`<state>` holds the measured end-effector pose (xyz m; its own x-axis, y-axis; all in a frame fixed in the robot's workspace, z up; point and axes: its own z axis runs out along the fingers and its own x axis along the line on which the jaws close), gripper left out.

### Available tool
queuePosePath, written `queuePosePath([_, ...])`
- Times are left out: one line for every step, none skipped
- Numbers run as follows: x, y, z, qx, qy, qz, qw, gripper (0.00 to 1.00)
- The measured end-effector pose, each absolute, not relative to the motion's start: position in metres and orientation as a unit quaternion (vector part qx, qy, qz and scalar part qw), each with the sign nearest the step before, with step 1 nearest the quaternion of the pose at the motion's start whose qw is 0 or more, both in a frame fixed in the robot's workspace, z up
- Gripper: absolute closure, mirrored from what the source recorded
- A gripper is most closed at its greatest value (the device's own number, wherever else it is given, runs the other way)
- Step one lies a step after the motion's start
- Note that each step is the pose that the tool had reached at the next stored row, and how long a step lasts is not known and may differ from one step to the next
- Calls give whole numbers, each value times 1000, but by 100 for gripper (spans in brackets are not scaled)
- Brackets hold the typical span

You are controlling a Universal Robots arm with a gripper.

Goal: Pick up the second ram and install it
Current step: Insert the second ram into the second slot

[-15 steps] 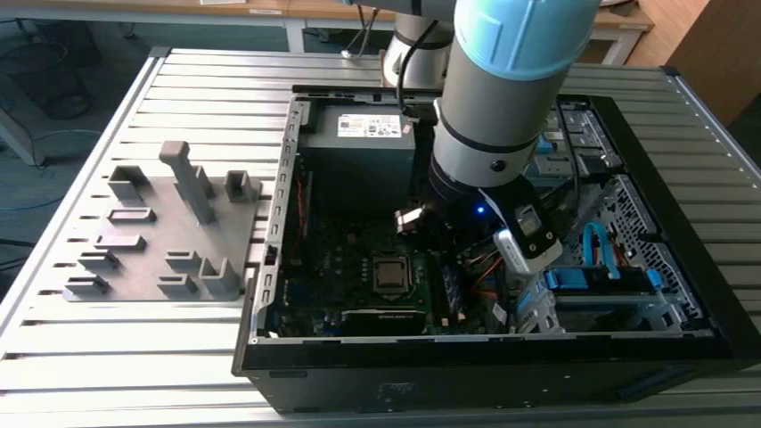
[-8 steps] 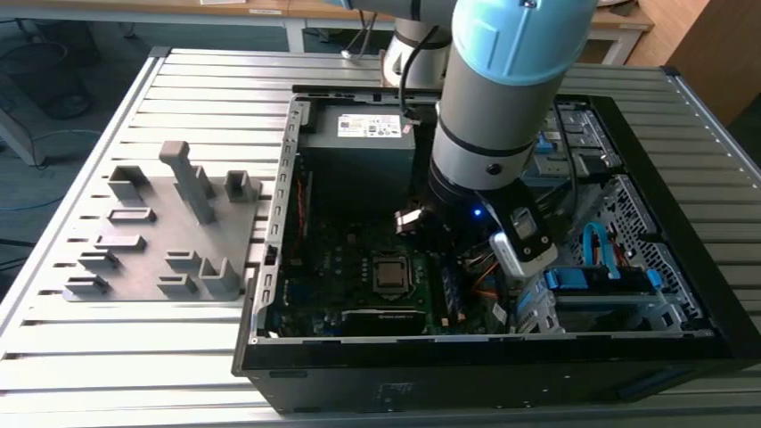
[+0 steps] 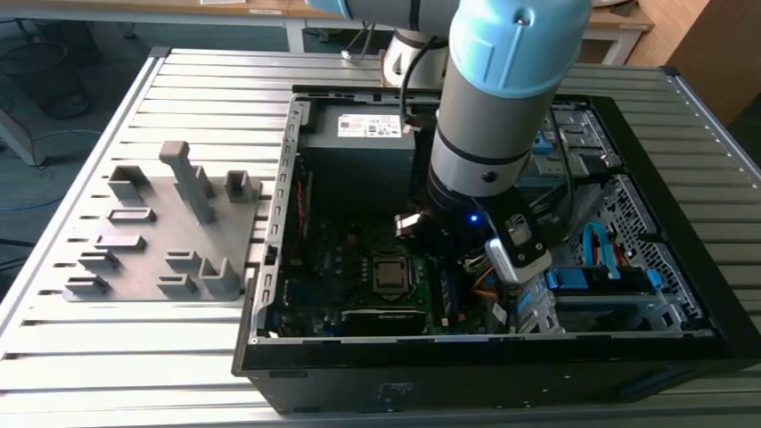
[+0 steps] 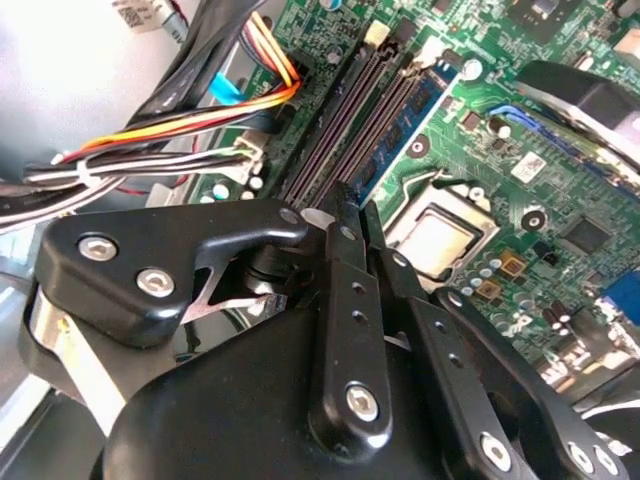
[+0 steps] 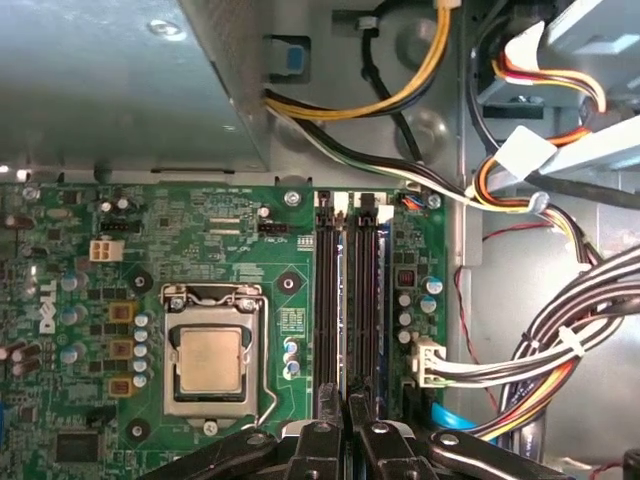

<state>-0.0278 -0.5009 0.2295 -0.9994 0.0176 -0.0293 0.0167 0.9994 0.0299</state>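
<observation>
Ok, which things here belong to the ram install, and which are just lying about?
Job in hand:
- black tool, at the slots
- long black memory slots on the green motherboard

Lying about:
- silver square processor
- yellow, orange and black cable bundle
- grey plastic fixture with upright ribs

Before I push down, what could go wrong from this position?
1. The gripper sits right at the end of the memory slots. If it is slightly off a slot's line, pressing down could load the slot wall or the board instead.
2. The cable bundle runs close beside the slots and might snag the gripper on a sideways move.
3. The processor socket lies near on the other side, so a slip could strike it.
</observation>
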Motion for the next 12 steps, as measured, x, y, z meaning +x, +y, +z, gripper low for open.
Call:
queuePosePath([-28, -501, 229, 13, 1000, 14, 15, 86])
queuePosePath([-28, -501, 229, 14, 1000, 13, 15, 86])
queuePosePath([-28, -501, 229, 15, 1000, 12, 15, 86])
queuePosePath([-28, -501, 229, 15, 1000, 11, 15, 86])
queuePosePath([-27, -500, 229, 15, 1000, 11, 15, 86])
queuePosePath([-27, -500, 229, 15, 1000, 10, 15, 86])
queuePosePath([-26, -500, 229, 15, 1000, 10, 15, 86])
queuePosePath([-26, -499, 228, 15, 1000, 10, 15, 86])
queuePosePath([-25, -498, 228, 15, 1000, 10, 15, 86])
queuePosePath([-25, -498, 227, 15, 1000, 10, 15, 86])
queuePosePath([-25, -498, 226, 15, 1000, 10, 15, 86])
queuePosePath([-25, -498, 226, 13, 1000, 10, 15, 86])
